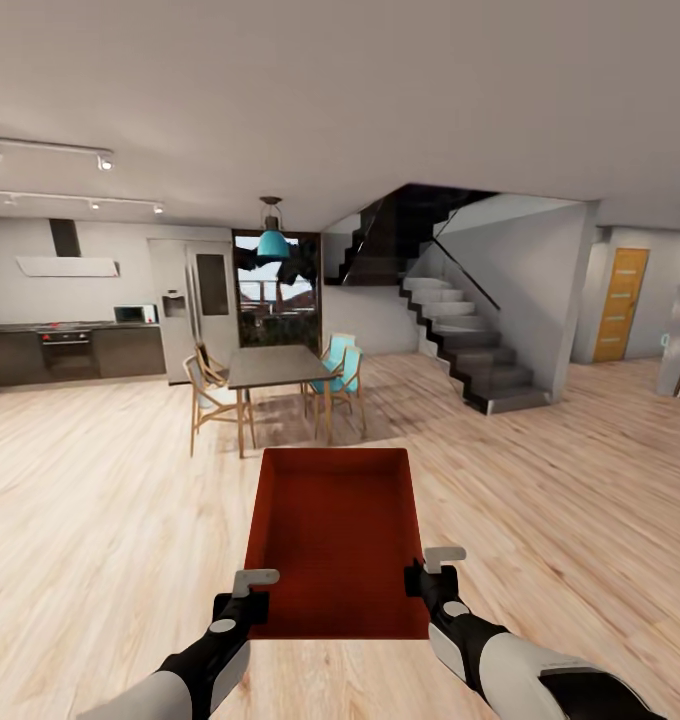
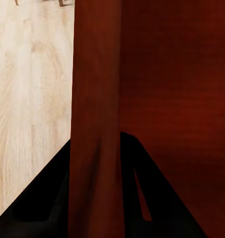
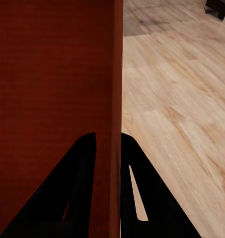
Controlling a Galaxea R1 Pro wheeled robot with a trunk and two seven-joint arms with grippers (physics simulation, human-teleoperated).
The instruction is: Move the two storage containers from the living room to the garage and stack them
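Note:
One red-orange open-top storage container [image 1: 338, 540] hangs level in front of me, above a light wood-plank floor [image 1: 100, 500]. My left gripper [image 1: 248, 600] is shut on its left wall near the near corner. My right gripper [image 1: 421, 580] is shut on its right wall. The left wrist view has the wall [image 2: 95, 99] running between the dark fingers of the left gripper [image 2: 96, 141]. In the right wrist view the thin wall [image 3: 116, 74] sits clamped in the right gripper [image 3: 110, 136]. The container looks empty. The garage is out of view.
Ahead stands a dining table [image 1: 270, 368] with chairs [image 1: 212, 400] under a teal lamp [image 1: 273, 243]. A kitchen counter [image 1: 70, 345] and fridge [image 1: 195, 305] line the far left wall. A dark staircase [image 1: 470, 350] rises at right, with an orange door [image 1: 620, 305] beyond.

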